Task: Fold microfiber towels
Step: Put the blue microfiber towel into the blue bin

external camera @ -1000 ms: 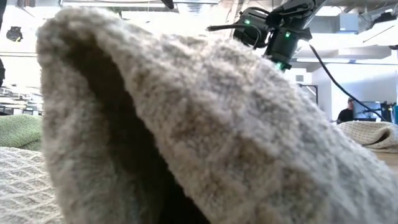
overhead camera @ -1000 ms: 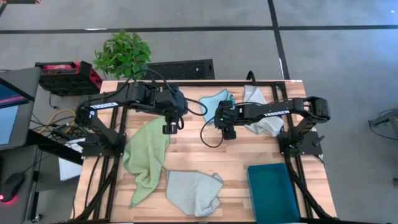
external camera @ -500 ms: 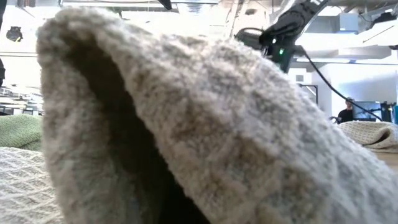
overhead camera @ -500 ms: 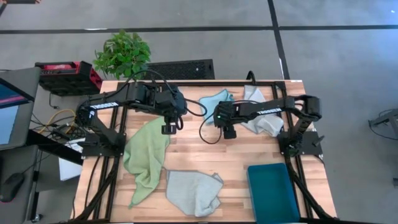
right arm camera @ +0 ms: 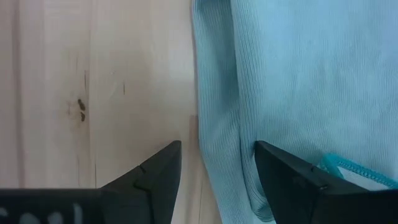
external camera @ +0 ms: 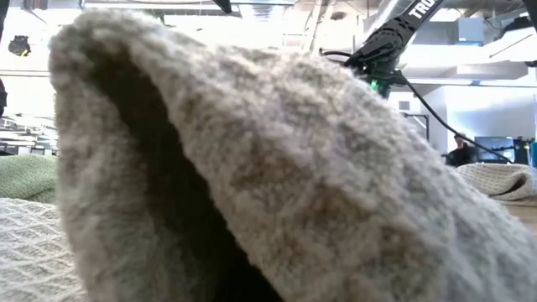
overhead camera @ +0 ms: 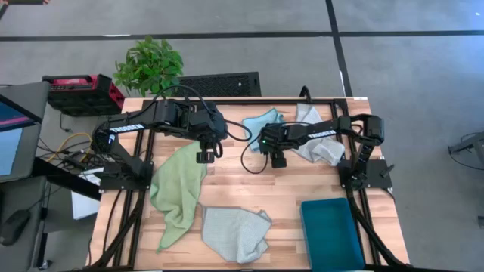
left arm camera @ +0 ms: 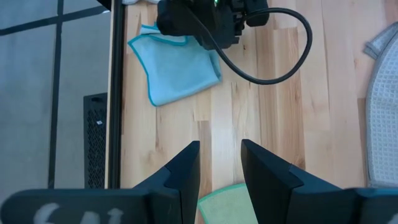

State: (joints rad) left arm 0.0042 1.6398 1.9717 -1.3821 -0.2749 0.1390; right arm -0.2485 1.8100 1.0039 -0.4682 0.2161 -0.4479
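Two grippers seen open, nothing held: right gripper (right arm camera: 217, 180) poised over blue towel (right arm camera: 298, 81) edge, left gripper (left arm camera: 221, 163) above green towel (overhead camera: 178, 189) corner | towels judged light, limp, best pinched at a corner | grey towels (overhead camera: 234, 233) spread on wooden table (overhead camera: 257, 185) | bin (overhead camera: 331, 230), plant (overhead camera: 150, 66) noted.

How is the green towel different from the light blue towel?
The green towel lies stretched out long on the left side of the table, while the light blue towel sits bunched small near the far edge. The left claw hangs open at the green towel's top end; the right claw hangs open over the light blue towel's edge, gripping nothing. Both are soft, rumpled and not folded yet.
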